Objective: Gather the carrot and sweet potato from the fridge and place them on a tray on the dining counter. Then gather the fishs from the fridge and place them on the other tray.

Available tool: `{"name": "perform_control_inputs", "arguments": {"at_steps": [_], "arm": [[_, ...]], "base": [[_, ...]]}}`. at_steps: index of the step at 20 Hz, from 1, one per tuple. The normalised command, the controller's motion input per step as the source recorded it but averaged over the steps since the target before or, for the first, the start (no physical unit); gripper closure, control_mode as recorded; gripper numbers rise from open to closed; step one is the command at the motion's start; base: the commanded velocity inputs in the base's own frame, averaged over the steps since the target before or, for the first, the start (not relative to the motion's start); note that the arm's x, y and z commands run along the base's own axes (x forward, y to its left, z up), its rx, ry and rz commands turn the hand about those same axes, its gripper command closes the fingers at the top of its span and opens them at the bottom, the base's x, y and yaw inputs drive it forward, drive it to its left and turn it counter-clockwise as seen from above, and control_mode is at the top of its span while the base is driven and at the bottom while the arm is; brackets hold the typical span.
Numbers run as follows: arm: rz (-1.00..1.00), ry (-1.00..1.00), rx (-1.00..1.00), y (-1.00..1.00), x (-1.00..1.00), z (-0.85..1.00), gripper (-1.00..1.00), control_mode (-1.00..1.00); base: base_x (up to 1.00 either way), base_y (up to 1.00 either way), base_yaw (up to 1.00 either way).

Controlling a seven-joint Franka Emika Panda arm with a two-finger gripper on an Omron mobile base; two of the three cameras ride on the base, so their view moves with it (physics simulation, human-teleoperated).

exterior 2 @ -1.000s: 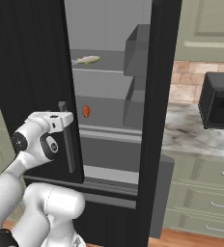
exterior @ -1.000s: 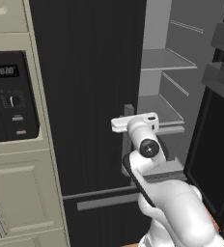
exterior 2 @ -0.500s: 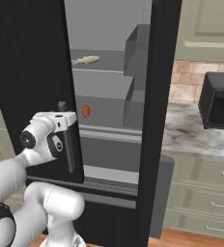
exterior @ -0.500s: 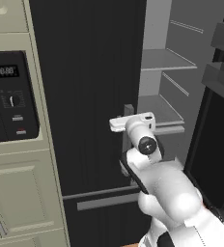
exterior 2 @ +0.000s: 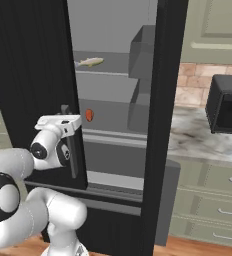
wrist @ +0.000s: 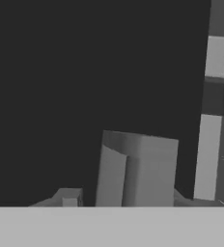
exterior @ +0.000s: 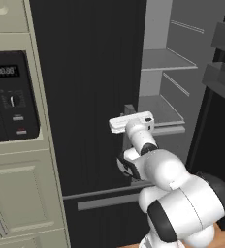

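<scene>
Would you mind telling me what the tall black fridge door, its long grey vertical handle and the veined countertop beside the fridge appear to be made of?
The tall black fridge door looks like matte painted metal: flat, glare-free dark face. Its long grey vertical handle seems satin metal or plastic, a plain grey bar. The veined countertop looks like polished marble, grey-white with dark veins, though everything is rendered.
</scene>
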Motion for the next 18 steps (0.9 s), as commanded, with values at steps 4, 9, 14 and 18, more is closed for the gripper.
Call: {"name": "perform_control_inputs", "arguments": {"at_steps": [4,9,14,18], "arm": [[0.00,0.02,0.00,0.06,-0.01,-0.06,1.00,-1.00],[0.07,0.00,-0.02,0.51,-0.37,0.00,1.00,-1.00],[0.18,0.00,-0.03,0.77,-0.74,0.00,1.00,-1.00],[0.21,0.00,-0.04,0.80,-0.89,0.00,1.00,-1.00]], "base": [[0.00,0.00,0.00],[0.00,0.00,0.00],[0.00,0.00,0.00],[0.00,0.00,0.00]]}}
